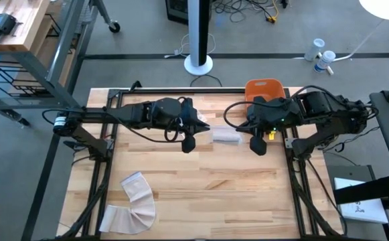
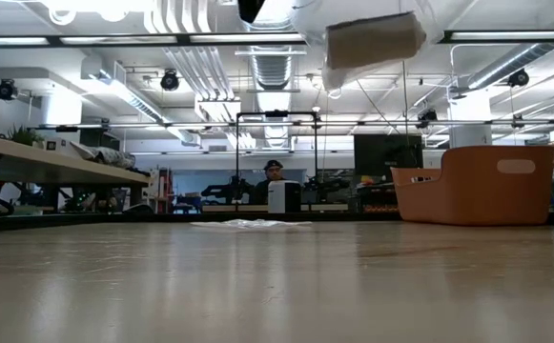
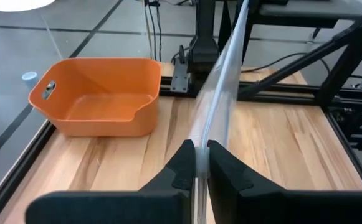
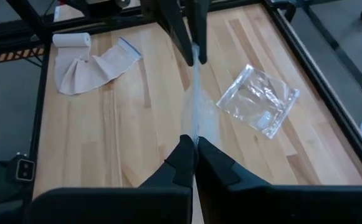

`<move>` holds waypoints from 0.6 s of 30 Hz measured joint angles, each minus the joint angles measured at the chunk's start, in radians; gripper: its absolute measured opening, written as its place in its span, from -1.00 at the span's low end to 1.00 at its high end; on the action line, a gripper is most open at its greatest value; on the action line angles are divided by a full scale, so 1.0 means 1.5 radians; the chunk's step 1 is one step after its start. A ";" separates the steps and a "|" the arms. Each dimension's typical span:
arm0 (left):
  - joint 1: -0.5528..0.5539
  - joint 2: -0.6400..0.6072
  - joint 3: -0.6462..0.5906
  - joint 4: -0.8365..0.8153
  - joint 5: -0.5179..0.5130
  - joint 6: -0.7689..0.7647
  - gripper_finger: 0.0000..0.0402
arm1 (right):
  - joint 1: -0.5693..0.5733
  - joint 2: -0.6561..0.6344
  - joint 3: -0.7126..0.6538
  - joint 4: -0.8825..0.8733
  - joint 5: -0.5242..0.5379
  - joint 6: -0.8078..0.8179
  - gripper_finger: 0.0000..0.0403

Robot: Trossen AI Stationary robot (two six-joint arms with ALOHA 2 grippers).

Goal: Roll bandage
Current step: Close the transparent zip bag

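Both grippers meet above the table's middle, each shut on one end of a clear plastic bag [image 2: 372,38]. In the low view a pale roll shows inside the bag. My left gripper [image 1: 204,127] comes from the table's left and my right gripper [image 1: 249,128] from the right. A beige bandage [image 1: 135,201] lies partly unrolled on the table near the front left corner, its rolled end [image 4: 71,40] resting on the wood. No gripper touches it. My left gripper pinches one end edge of the clear bag [image 3: 200,140] between its two fingers, coming from the table's left and slanting a little downward. The plastic runs edge-on away from the fingers toward the other arm, lifted clear of the table. My right gripper pinches the bag's opposite end [image 4: 195,134] between its two fingers, coming from the table's right and slanting downward. The plastic spans from here to the left fingers [image 4: 184,31], clear of the table.
An orange bin [image 1: 264,89] stands at the table's far edge, behind the right gripper. A second clear plastic bag [image 4: 258,99] lies flat on the wood below the grippers, toward the far side. Bare wood stretches across the near half.
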 joint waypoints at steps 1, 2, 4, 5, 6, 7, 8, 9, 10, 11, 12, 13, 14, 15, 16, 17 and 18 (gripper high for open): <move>0.000 -0.002 0.000 -0.002 -0.002 0.000 -0.93 | 0.000 0.000 0.000 0.000 -0.002 0.000 -1.00; 0.000 -0.003 0.000 -0.003 -0.002 -0.001 -0.94 | 0.000 0.000 0.000 0.000 -0.002 0.000 -1.00; 0.000 -0.006 0.001 -0.008 -0.004 -0.002 -0.93 | 0.000 0.000 0.000 -0.002 -0.002 0.000 -1.00; 0.000 -0.007 0.001 -0.014 -0.004 -0.002 -0.93 | 0.000 0.000 0.000 -0.002 -0.002 0.000 -1.00; 0.000 -0.007 0.001 -0.020 -0.005 -0.002 -0.93 | 0.000 0.000 0.000 -0.003 -0.003 0.000 -1.00; 0.000 -0.007 0.001 -0.028 -0.006 -0.002 -0.92 | 0.000 0.000 0.000 -0.005 -0.004 0.000 -1.00; 0.000 -0.007 0.001 -0.038 -0.006 -0.002 -0.91 | 0.000 -0.001 0.000 -0.007 -0.004 0.000 -1.00; 0.000 -0.007 0.001 -0.047 -0.007 -0.002 -0.90 | 0.000 -0.002 0.000 -0.008 -0.005 0.000 -1.00; 0.000 -0.008 0.001 -0.054 -0.009 -0.002 -0.90 | 0.000 -0.003 0.000 -0.009 -0.006 0.000 -1.00; 0.000 -0.009 0.001 -0.061 -0.010 -0.002 -0.89 | 0.000 -0.004 0.000 -0.011 -0.006 0.000 -1.00; 0.000 -0.010 0.000 -0.066 -0.009 -0.002 -0.89 | 0.000 -0.005 0.000 -0.014 -0.006 0.000 -1.00; 0.000 -0.011 0.000 -0.070 -0.009 -0.002 -0.89 | 0.000 -0.005 0.000 -0.018 -0.006 0.002 -1.00; -0.001 -0.014 0.000 -0.076 -0.009 -0.002 -0.89 | 0.000 -0.005 0.000 -0.025 -0.006 0.002 -1.00; -0.001 -0.015 0.000 -0.081 -0.010 -0.002 -0.88 | 0.000 -0.005 0.000 -0.030 -0.006 0.003 -1.00; 0.000 -0.016 0.000 -0.082 -0.010 -0.002 -0.88 | 0.000 -0.005 0.000 -0.032 -0.006 0.005 -1.00; 0.000 -0.017 0.000 -0.082 -0.010 -0.002 -0.87 | 0.000 -0.005 0.000 -0.032 -0.006 0.006 -1.00; 0.000 -0.018 0.000 -0.083 -0.011 -0.002 -0.85 | 0.000 -0.006 0.000 -0.033 -0.006 0.006 -1.00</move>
